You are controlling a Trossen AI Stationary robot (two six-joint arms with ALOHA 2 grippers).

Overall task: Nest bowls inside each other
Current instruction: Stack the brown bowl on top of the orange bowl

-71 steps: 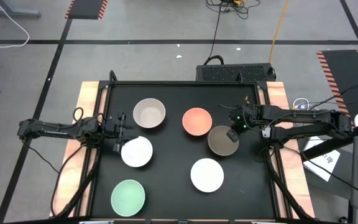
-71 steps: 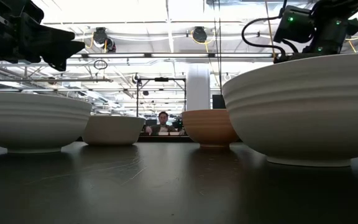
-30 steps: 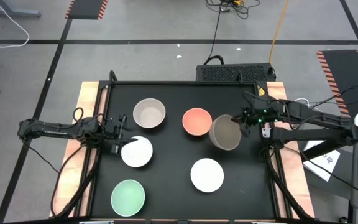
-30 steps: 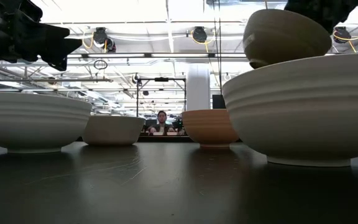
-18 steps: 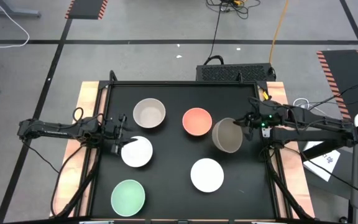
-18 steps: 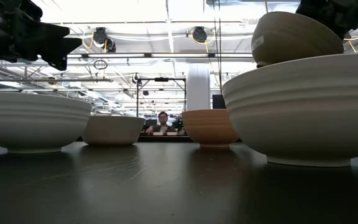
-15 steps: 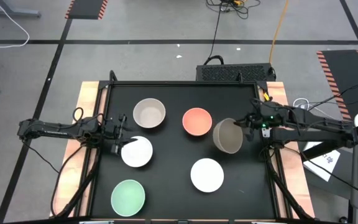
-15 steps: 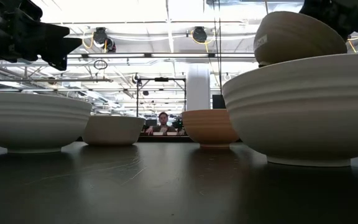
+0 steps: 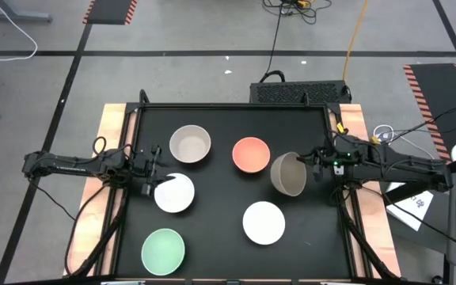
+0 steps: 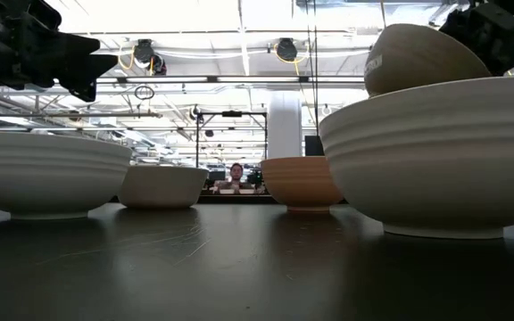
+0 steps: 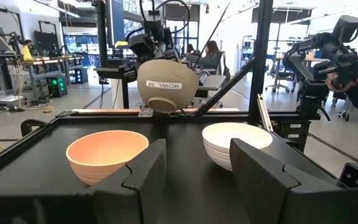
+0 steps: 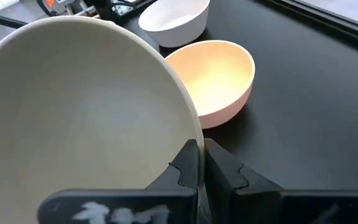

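Note:
Six bowls show in the high view: beige-grey [image 9: 190, 144], salmon-orange [image 9: 251, 155], a white one [image 9: 174, 192], a second white one [image 9: 264, 222], mint green [image 9: 163, 250], and the olive-brown bowl [image 9: 288, 173]. All but the olive-brown one stand on their bases on the black table. My right gripper [image 9: 313, 164] is shut on the olive-brown bowl, which hangs tipped in the air right of the salmon bowl [image 12: 219, 81]. My left gripper [image 9: 150, 170] is open, hovering at the left white bowl's far-left rim; past its fingers [image 11: 194, 174] I see the olive-brown bowl's underside [image 11: 166, 84]. My right gripper pinches the olive-brown bowl's rim [image 12: 191, 134] on its right-hand side, one finger [image 12: 188, 165] inside the bowl and the other [image 12: 222, 168] outside. The fingers come roughly level from the table's right. The bowl is lifted clear and tipped, its base [image 10: 422, 58] turned toward the table's left.
The near-right white bowl [image 10: 435, 152] stands below and in front of the raised bowl. Wooden strips [image 9: 109, 142] border the table's left and right. A person [image 10: 236, 174] sits far behind the table. Bare black surface lies in the table's middle [image 9: 216, 198].
My right gripper has stayed at nearly the same place over the table with the olive-brown bowl. The bowl has stayed lifted clear and has tipped further, its base swinging up toward the left.

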